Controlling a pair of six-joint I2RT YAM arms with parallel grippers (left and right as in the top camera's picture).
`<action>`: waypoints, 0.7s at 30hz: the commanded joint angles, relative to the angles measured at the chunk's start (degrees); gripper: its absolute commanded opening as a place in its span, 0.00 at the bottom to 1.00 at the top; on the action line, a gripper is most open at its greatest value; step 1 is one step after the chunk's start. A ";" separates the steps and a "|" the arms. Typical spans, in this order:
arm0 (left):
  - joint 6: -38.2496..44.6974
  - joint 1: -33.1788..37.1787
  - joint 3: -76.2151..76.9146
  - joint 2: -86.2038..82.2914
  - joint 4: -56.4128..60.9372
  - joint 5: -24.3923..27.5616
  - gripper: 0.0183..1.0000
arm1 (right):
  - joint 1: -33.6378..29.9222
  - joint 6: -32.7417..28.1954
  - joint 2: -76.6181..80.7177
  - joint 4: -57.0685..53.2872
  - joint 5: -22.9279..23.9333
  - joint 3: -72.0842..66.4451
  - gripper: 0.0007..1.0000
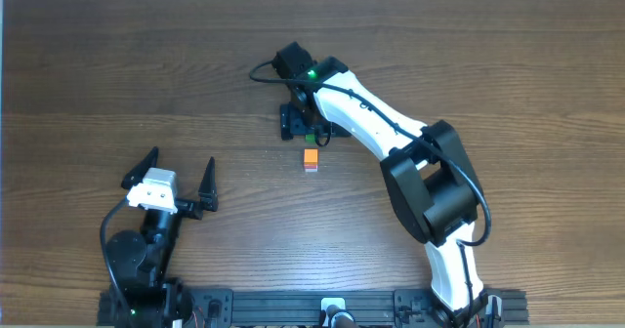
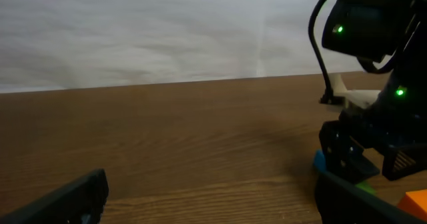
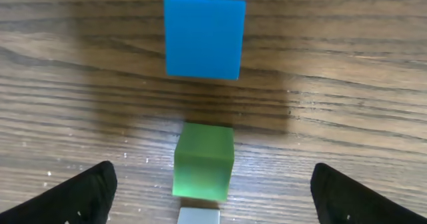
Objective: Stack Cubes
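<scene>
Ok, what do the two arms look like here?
The right arm has white shells, black joints, a black cable looping at the wrist and a green light. The left arm is black with a white wrist block. Both have black, tapered jaws.

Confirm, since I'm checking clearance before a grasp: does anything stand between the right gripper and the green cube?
Nothing visible does. The right gripper is open, a finger on either side of the green cube, bare table between. The blue cube lies apart beyond; a grey block sits close on the opposite side.
</scene>
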 commanded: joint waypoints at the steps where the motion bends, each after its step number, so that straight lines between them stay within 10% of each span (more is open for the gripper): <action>1: 0.66 0.20 -0.31 -0.24 -0.11 -0.44 1.00 | 0.57 1.09 2.19 0.04 0.90 1.18 0.89; 21: 0.66 0.20 -0.31 -0.24 -0.11 -0.42 1.00 | 0.61 1.01 2.67 1.51 -0.68 1.29 0.26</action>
